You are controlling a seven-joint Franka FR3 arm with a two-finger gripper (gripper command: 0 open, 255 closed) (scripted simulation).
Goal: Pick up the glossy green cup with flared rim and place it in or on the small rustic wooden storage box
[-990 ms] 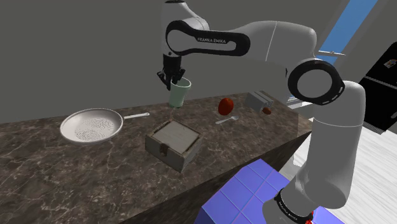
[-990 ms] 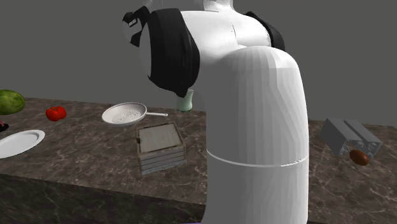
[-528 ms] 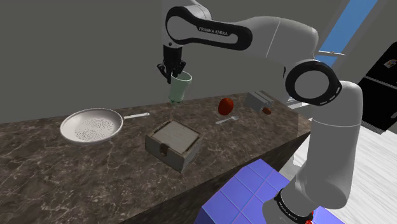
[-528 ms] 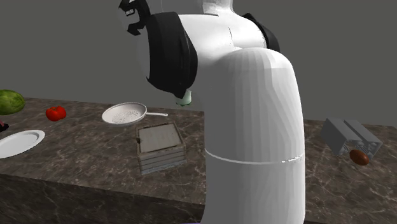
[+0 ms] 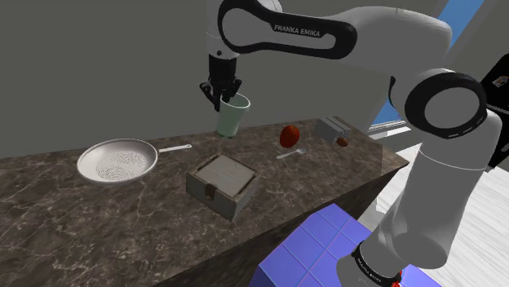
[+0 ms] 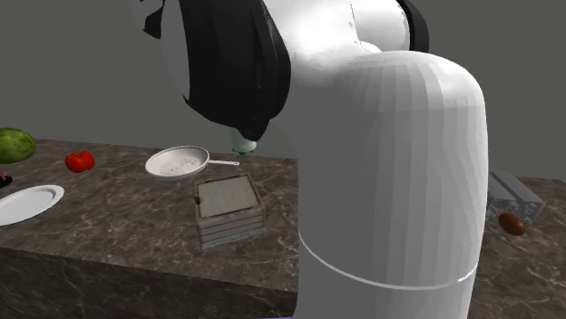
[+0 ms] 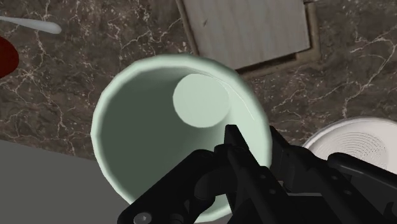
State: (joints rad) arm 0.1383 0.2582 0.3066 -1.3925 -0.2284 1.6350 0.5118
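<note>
The pale green cup [image 5: 232,116] hangs in the air above the far side of the dark marble counter, clasped by its flared rim in my black gripper [image 5: 223,91]. In the wrist view the cup's open mouth [image 7: 172,121] faces the camera, with one finger inside the rim and one outside, shut on the wall. The small grey wooden box [image 5: 222,186] with a closed lid sits on the counter below and nearer than the cup; its lid [image 7: 245,28] shows past the cup. In the second exterior view the cup's base [image 6: 243,145] peeks out beside the arm, behind the box [image 6: 229,211].
A white colander pan [image 5: 119,160] lies at the shoulder view's left of the box. A red fruit [image 5: 289,135], a spoon [image 5: 291,152] and a grey toaster [image 5: 334,129] stand to the right. A plate [image 6: 27,203], tomato [image 6: 80,161] and melon [image 6: 14,143] sit far left.
The arm has moved, keeping the cup at about the same height above the counter but shifting it slightly rightward in the shoulder view. The grip on the rim stays the same.
</note>
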